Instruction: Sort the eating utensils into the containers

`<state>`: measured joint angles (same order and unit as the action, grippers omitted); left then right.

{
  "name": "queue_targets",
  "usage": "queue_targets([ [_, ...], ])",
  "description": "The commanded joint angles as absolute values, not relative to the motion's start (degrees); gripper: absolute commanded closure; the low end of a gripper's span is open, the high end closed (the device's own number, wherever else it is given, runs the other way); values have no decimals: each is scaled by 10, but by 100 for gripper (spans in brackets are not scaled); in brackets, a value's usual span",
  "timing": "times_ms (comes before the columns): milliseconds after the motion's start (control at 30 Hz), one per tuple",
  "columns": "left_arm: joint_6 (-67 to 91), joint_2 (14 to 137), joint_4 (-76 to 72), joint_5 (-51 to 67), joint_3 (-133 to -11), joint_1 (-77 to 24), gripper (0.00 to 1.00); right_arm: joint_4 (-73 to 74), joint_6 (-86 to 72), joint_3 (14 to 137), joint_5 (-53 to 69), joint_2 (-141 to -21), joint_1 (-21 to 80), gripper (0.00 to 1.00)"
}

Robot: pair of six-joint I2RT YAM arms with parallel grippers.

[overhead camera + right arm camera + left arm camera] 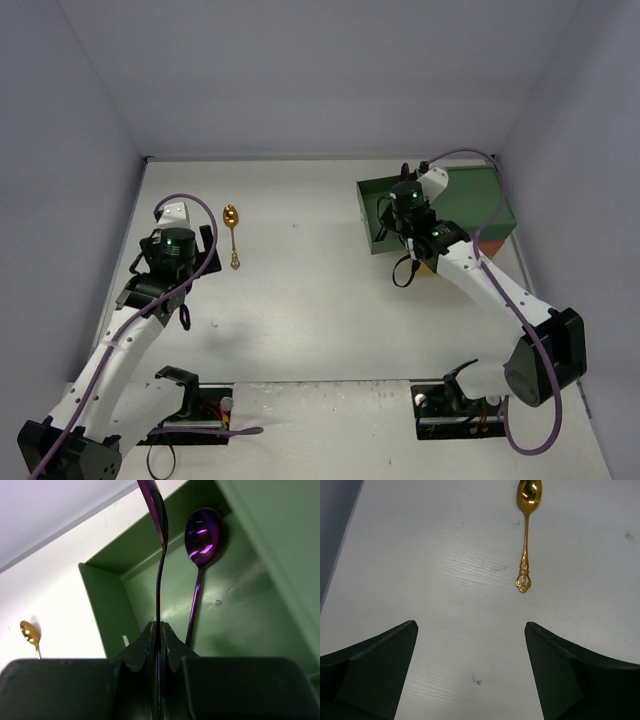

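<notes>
A gold spoon (pixel 232 235) with an ornate handle lies on the white table, bowl away from the arms. My left gripper (pixel 471 625) hovers open just short of its handle end (pixel 523 582), which lies ahead and to the right of the gap, and nothing is between the fingers. My right gripper (pixel 161 625) is shut on a purple utensil (pixel 159 570) seen edge-on, held over the open green container (pixel 240 615). A purple spoon (pixel 202 540) lies inside that container. In the top view the right gripper (pixel 405 215) sits over the container's left part (pixel 470 200).
The green container stands at the back right near the side wall, with a strip of red (pixel 497 247) showing below its front edge. Grey walls close in the table on three sides. Both arm bases (pixel 190 410) are bolted at the near edge.
</notes>
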<state>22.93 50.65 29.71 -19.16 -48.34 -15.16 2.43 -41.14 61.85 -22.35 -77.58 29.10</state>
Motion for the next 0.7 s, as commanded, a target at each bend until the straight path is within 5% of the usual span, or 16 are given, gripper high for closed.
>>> queue_targets([
  [0,234,512,272,-181,-504,-145,14,-2,-447,613,-273,-768,317,96],
  [267,233,526,272,-171,-507,-144,14,-2,-427,600,-310,-737,312,72],
  [667,238,556,259,-114,-515,-143,14,2,-251,690,-218,-737,272,62],
])
